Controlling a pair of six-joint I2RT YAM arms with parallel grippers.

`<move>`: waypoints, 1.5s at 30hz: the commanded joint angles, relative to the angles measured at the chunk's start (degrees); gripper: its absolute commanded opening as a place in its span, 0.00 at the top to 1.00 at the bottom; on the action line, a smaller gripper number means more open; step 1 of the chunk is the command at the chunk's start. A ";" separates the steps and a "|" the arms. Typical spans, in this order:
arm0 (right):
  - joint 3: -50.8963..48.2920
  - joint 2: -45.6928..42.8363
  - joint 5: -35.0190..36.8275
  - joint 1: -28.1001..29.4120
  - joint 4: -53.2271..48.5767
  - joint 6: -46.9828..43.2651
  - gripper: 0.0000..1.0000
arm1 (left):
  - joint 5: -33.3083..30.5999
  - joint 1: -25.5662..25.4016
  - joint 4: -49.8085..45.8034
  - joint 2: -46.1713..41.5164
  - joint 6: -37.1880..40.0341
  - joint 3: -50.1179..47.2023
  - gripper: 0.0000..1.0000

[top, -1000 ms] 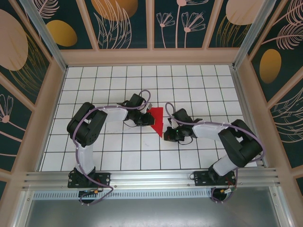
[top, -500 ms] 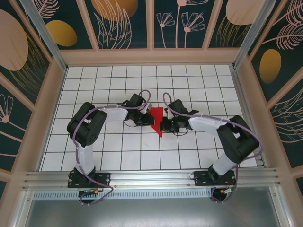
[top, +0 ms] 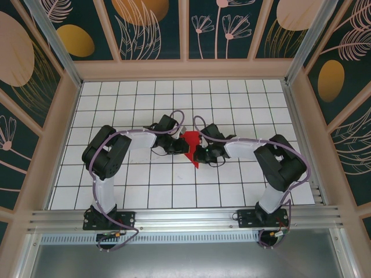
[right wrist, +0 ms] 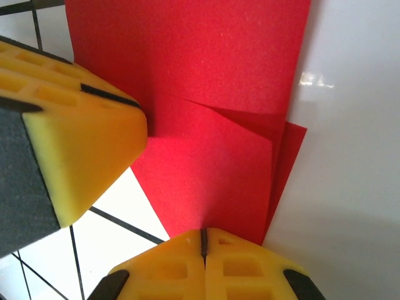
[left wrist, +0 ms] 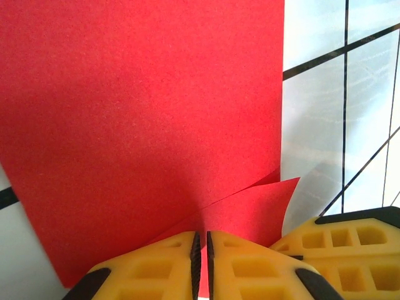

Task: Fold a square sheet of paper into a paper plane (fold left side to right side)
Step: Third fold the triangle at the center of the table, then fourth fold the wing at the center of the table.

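Observation:
The square sheet of paper (top: 193, 141) is bright red and lies partly folded mid-table, tapering to a point at its near end. In the left wrist view the paper (left wrist: 144, 112) has a raised flap running into my left gripper (left wrist: 201, 262), which is slightly open with a red strip between the pads. That left gripper (top: 184, 148) sits at the paper's left edge. My right gripper (right wrist: 203, 240) is shut, its joined tips pressing down on the overlapped layers of paper (right wrist: 206, 62). This right gripper (top: 198, 154) sits at the paper's right edge, close to the left one.
The table (top: 145, 191) is white tile with black grid lines. Wooden walls (top: 58, 133) enclose three sides, and an aluminium rail (top: 185, 219) runs along the near edge. Each wrist view shows the other gripper's yellow finger (left wrist: 350, 244) (right wrist: 75, 131) close by.
The right gripper has swung left and slightly away from the near edge, onto the red paper. The left arm and the paper have stayed put.

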 commanded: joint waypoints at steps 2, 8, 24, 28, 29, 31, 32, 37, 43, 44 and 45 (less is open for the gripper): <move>-5.81 -3.06 2.06 0.55 -6.78 -0.82 1.00 | -6.08 0.04 -1.60 1.46 0.92 -1.11 0.83; -4.68 -10.06 2.86 -1.11 -5.90 -3.48 0.97 | -3.27 0.00 -1.04 -4.51 -0.54 -0.81 0.70; 2.73 -4.43 0.05 -6.29 0.66 -10.49 0.45 | -9.48 1.06 -0.44 -17.59 -4.01 -7.37 0.44; 5.96 0.23 0.27 -5.98 0.06 -11.43 0.50 | -9.36 1.24 0.82 -16.19 -4.64 -7.97 0.43; 6.51 1.07 0.16 -5.93 0.11 -11.56 0.54 | -9.57 1.36 0.91 -15.71 -4.82 -7.88 0.43; 7.34 2.29 0.34 -5.88 -0.31 -11.96 0.62 | -10.03 1.31 0.83 -15.08 -4.96 -7.89 0.43; 7.50 2.60 0.96 -5.87 -0.70 -12.09 0.66 | -10.21 1.31 0.82 -14.98 -4.99 -7.91 0.42; 6.46 2.54 1.94 -5.92 -1.69 -12.96 0.88 | -10.24 1.32 1.08 -14.79 -5.28 -7.54 0.41; 5.81 1.83 2.95 -6.05 -2.03 -13.08 0.97 | -8.03 1.32 2.52 -10.58 -6.04 -6.45 0.40; 5.87 1.87 2.96 -6.13 -2.03 -13.06 0.97 | -7.62 1.33 2.75 -9.96 -6.18 -6.47 0.40; 5.87 1.99 3.04 -6.14 -2.15 -13.10 0.97 | -7.44 1.33 2.88 -9.60 -6.24 -6.47 0.40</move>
